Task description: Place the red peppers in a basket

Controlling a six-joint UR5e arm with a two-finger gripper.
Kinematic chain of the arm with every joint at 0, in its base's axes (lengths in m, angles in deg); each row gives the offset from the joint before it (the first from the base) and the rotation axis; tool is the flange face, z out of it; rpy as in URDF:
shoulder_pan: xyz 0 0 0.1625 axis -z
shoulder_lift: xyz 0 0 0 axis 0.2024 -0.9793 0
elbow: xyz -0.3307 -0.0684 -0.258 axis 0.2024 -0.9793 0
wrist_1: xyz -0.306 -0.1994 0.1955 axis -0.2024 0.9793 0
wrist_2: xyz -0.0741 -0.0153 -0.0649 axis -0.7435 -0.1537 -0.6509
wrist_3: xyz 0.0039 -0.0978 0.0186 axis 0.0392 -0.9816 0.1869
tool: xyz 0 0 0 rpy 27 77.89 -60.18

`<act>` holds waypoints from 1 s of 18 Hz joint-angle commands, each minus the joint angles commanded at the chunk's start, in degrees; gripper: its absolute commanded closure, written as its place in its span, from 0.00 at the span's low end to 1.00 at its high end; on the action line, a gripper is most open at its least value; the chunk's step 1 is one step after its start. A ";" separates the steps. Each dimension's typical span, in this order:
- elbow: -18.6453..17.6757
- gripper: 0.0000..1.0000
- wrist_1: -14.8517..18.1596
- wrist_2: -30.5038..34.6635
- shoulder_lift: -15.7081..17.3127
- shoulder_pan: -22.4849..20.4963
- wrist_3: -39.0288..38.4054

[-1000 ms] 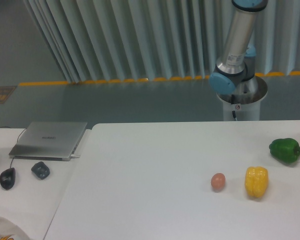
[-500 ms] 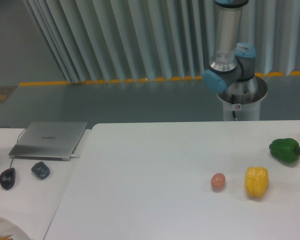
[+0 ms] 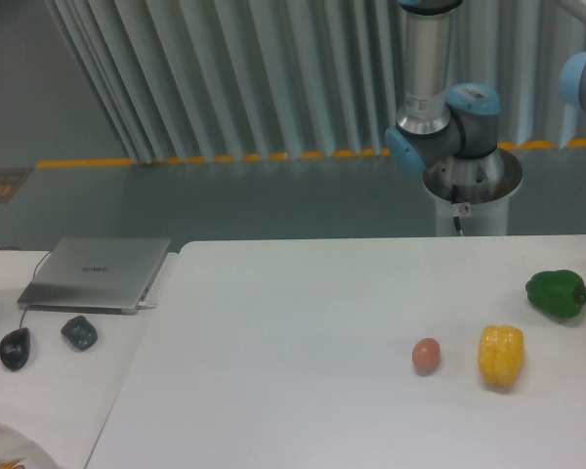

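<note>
Counter [image 3: 303,322] is carrying a yellow pepper [image 3: 500,356], a green pepper [image 3: 557,293] and an egg [image 3: 426,355]; neither red pepper nor basket is showing. Arm [image 3: 432,88] is rising behind, jaws out of frame, state unknowable.

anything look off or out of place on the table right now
Nothing is spilled, tipped or damaged. The yellow pepper, green pepper and a small egg-like object sit apart on the white table. The oddity: no red pepper and no basket are in view, and the arm's gripper is out of frame.
</note>
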 joint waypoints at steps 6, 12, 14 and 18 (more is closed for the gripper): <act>-0.17 0.00 0.45 -0.61 -2.28 2.19 -2.54; 0.44 0.00 0.45 -0.61 -2.99 3.08 -3.52; 0.44 0.00 0.45 -0.70 -2.90 3.08 -3.34; 0.53 0.00 0.45 -0.79 -2.90 2.82 -3.25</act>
